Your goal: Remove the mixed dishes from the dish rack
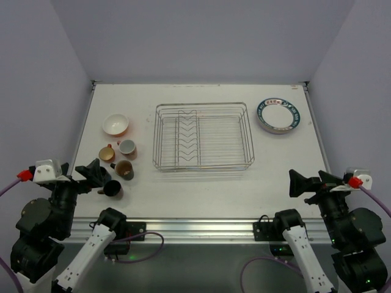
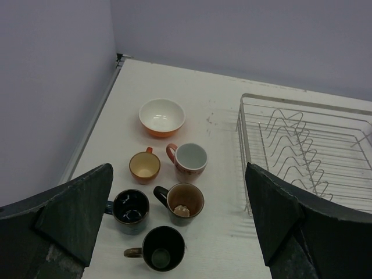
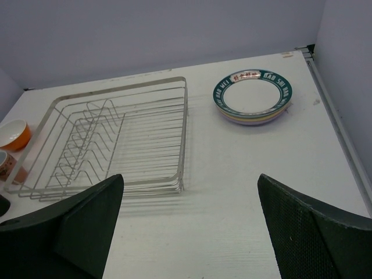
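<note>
A: Rack status?
B: The dish rack [image 1: 157, 137] sat mid-table. Silver wire, V-shaped dividers down its middle, nothing in it. Unloading looked finished.
A: Dishes, then?
B: The plate stack [image 1: 278, 115] lay just off the rack's far right corner. Top plate was white with a green lettered rim, and lavender and yellow edges showed under it. The orange bowl [image 1: 115, 124], white inside, was left of the rack's far end. Five cups [image 2: 190, 158] clustered left of the rack's near end: orange, pink-patterned, brown, two dark.
A: Grippers?
B: The left gripper [image 1: 93, 173] and right gripper [image 1: 308, 182] both had jaws wide apart and held nothing. Each was nearer than the rack, off to its own side.
A: Handling notes?
B: Everything looked like glazed ceramic: rigid, slick, chippable, fairly light. Cups were probably best pinched over the rim wall, one finger inside, since the handles were small loops. Plates nested flat, so only the top rim edge offered a grip, and it would likely slide. The brown cup [image 2: 185, 200] held something pale. Couldn't tell what.
</note>
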